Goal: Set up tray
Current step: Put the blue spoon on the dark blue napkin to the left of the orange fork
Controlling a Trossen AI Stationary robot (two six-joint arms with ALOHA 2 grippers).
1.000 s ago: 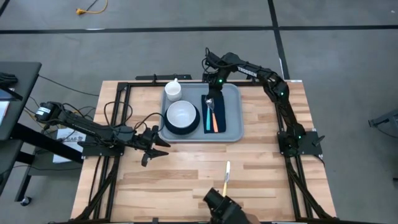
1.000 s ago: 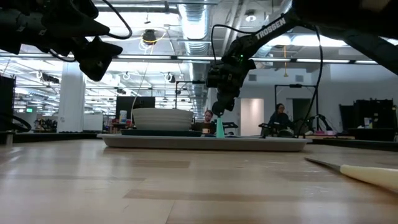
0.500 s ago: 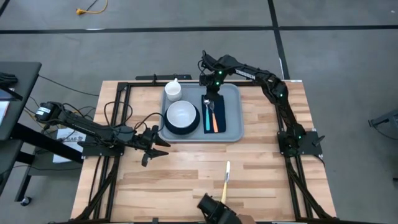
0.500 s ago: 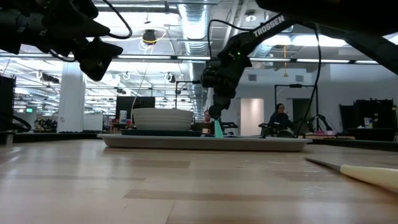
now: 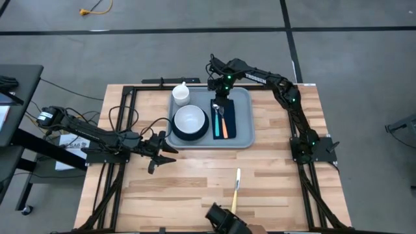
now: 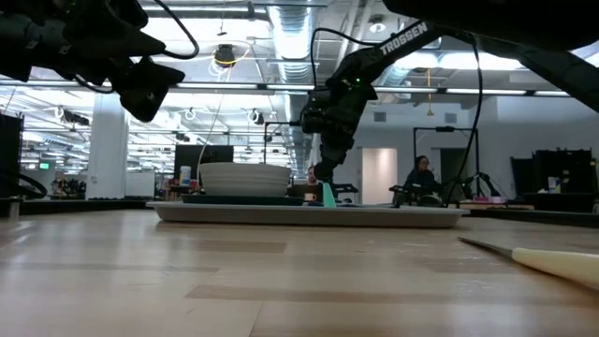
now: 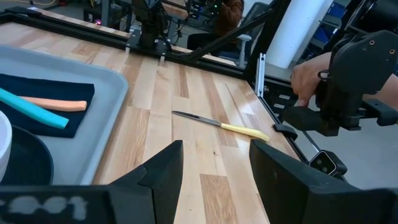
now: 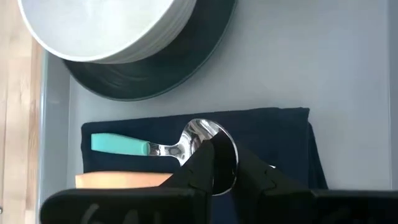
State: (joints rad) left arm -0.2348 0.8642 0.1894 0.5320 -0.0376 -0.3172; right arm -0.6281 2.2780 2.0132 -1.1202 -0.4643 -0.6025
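Two dark fingers [image 8: 208, 163] of the right gripper [image 5: 219, 102] stand narrowly parted over the spoon [image 8: 186, 147], its bowl between the tips; we cannot tell if they grip it. It lies on the napkin [image 5: 223, 120] beside an orange-handled utensil [image 5: 225, 123], in the tray [image 5: 244, 117] mid-table. We judge cutlery placement nearly finished; next calls for lifting clear and fetching the knife [image 5: 236, 184]. Left gripper [image 5: 166, 150] waits part-open, empty. Count: one tray, one bowl [image 5: 190, 119], one plate [image 5: 179, 135], one cup [image 5: 181, 94], one knife.

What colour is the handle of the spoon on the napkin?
Teal. The spoon's handle shows best in the right wrist view, lying on the dark napkin.
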